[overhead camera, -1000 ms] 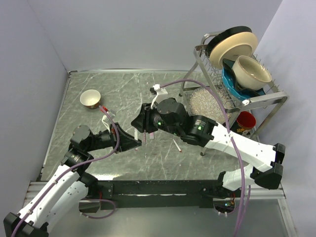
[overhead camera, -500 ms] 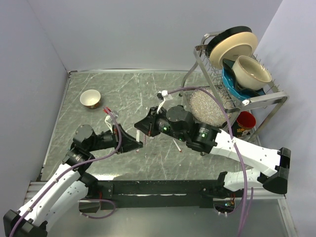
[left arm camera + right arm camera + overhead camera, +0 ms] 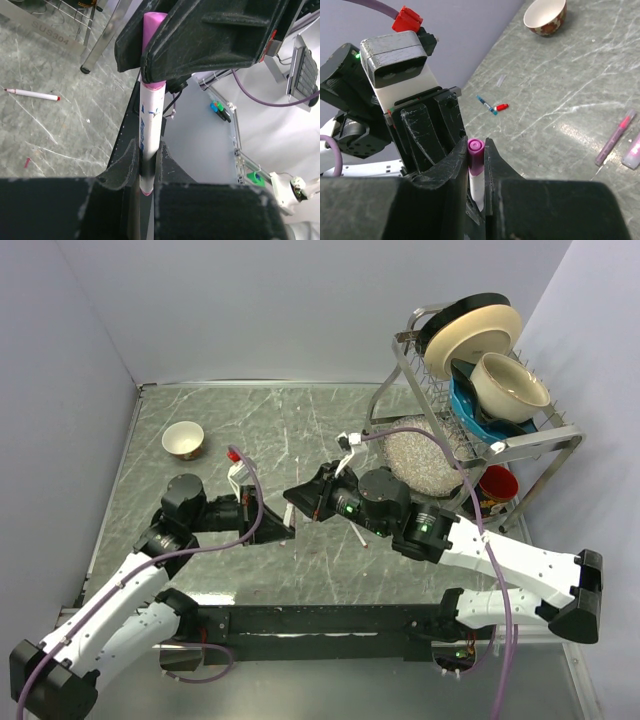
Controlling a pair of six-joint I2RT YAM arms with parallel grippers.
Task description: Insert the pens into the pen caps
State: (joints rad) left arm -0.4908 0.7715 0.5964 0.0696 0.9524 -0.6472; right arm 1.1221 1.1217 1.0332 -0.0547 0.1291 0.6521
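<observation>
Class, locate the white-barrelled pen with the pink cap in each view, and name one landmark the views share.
Top external: white-barrelled pen with pink cap, centre, between left gripper and right gripper.
Left wrist: centre, upright, cap at top.
Right wrist: bottom centre, cap end uppermost.
Shared landmark: grey marbled table.

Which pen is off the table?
The white-barrelled pen with the pink cap, held between left gripper and right gripper; the red-tipped pen and pink pen lie flat.
</observation>
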